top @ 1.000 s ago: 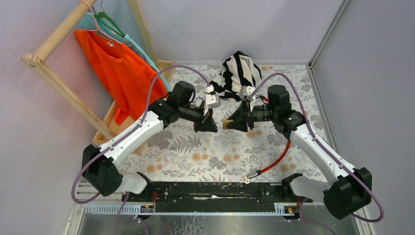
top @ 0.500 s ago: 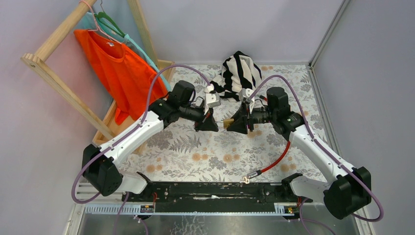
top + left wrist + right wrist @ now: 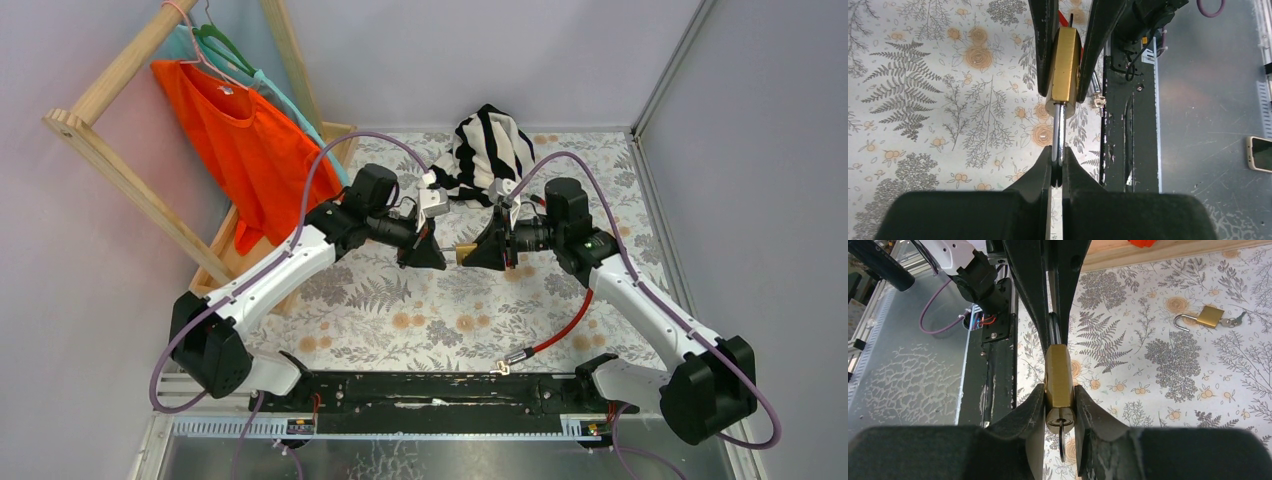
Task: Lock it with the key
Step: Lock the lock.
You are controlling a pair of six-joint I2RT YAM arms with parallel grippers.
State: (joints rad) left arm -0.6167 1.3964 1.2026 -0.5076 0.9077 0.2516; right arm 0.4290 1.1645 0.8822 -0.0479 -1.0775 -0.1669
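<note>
Compared with a second ago, we see barely any change from above. Both arms still meet over the middle of the fern-and-flower printed tablecloth (image 3: 400, 300), with the lock bridging them.

The right gripper (image 3: 1060, 405) presses its black, wedge-shaped fingers (image 3: 1030, 415) flat against both broad faces of the rectangular brass padlock (image 3: 1058, 372). The padlock's smooth satin body runs straight out beyond the fingertips. A dark key (image 3: 1062, 440) sticks out of the lock's round base, back between those fingers.

The left gripper (image 3: 1057, 167) is pinched tight on the bend of the polished steel shackle (image 3: 1060, 127), a slim round bar that enters the brass body just ahead of its tips.

Ahead of the right fingers and off to one side, a second small brass padlock (image 3: 1209, 316) lies on the cloth, its shackle swung open and a key at its end.
</note>
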